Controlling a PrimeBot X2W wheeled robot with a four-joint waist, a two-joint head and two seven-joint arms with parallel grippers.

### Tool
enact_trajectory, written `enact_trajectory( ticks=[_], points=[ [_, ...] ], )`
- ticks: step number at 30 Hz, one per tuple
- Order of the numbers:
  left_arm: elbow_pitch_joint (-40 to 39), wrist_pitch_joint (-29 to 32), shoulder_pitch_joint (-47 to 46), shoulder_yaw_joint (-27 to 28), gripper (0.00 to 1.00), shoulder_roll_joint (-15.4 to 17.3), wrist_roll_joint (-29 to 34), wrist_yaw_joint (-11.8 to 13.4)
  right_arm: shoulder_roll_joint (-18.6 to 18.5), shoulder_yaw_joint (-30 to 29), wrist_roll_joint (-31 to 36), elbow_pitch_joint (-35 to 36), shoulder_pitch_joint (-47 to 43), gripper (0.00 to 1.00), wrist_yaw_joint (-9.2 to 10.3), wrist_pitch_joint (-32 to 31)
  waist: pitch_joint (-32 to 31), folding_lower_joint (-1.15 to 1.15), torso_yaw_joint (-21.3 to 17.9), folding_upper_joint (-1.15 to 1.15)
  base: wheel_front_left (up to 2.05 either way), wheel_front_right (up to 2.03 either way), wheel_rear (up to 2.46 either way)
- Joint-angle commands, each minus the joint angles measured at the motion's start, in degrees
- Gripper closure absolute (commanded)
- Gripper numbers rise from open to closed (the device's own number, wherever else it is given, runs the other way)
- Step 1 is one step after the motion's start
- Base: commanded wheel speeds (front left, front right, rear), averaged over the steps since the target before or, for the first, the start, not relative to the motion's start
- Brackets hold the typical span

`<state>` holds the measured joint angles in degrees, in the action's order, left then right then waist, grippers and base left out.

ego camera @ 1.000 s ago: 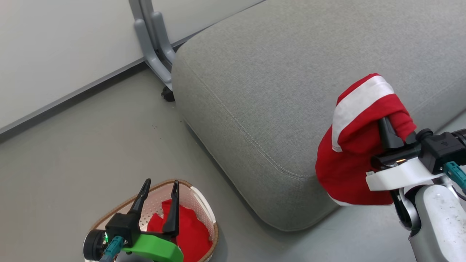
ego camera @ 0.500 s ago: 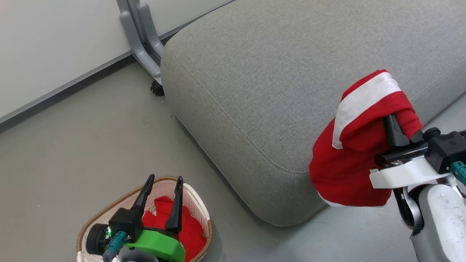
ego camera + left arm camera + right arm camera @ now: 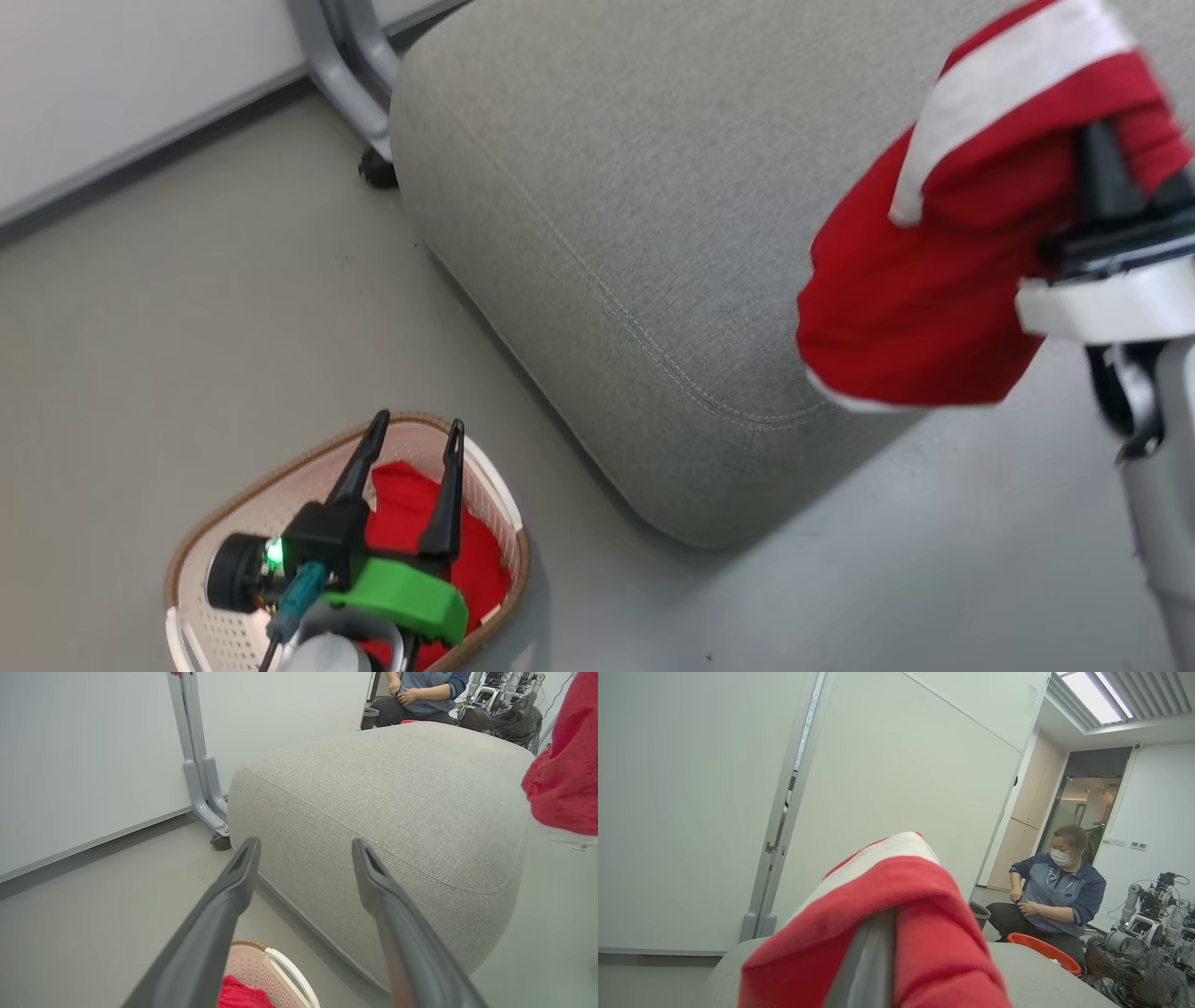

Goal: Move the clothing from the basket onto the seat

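Right tool (image 3: 1100, 154) has raised clothing (image 3: 934, 261) beside seat (image 3: 653, 187).

red white-striped clothing (image 3: 915, 308), grey seat (image 3: 653, 187)

The left gripper (image 3: 418, 422) is sitting at seven o'clock in the head view, its two dark fingers pointing toward twelve and standing wide apart. The right gripper (image 3: 1100, 159) is hanging at two o'clock, fingers pointing toward twelve, pinching closed on the red garment (image 3: 915, 280), its pale forearm (image 3: 1167, 523) dropping toward five.
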<state>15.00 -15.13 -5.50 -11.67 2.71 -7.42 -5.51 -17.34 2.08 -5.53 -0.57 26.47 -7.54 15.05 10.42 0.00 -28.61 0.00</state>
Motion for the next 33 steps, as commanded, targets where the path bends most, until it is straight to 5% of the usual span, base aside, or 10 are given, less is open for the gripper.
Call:
enact_trajectory(
  ticks=[1,19,33],
  points=[
    [0.0,0.0,-2.6,0.4,0.00,0.3,1.1,-0.5,-1.4,-1.0,-0.4,0.0,4.1,1.00,0.10,0.2,7.8,0.00,4.3,0.00,0.00,0.00,0.00],
    [-2.1,0.0,-13.0,0.7,0.00,1.5,5.6,-1.8,-13.8,-3.9,-4.2,-14.0,29.5,1.00,0.10,0.2,25.8,0.00,15.4,0.00,0.00,0.00,0.00],
    [-2.9,0.0,-15.8,-0.8,0.00,0.9,5.7,-2.0,-11.6,-3.7,-6.8,-28.8,31.0,1.00,0.10,0.2,32.0,0.00,19.6,0.00,0.00,0.00,0.00]
  ],
)
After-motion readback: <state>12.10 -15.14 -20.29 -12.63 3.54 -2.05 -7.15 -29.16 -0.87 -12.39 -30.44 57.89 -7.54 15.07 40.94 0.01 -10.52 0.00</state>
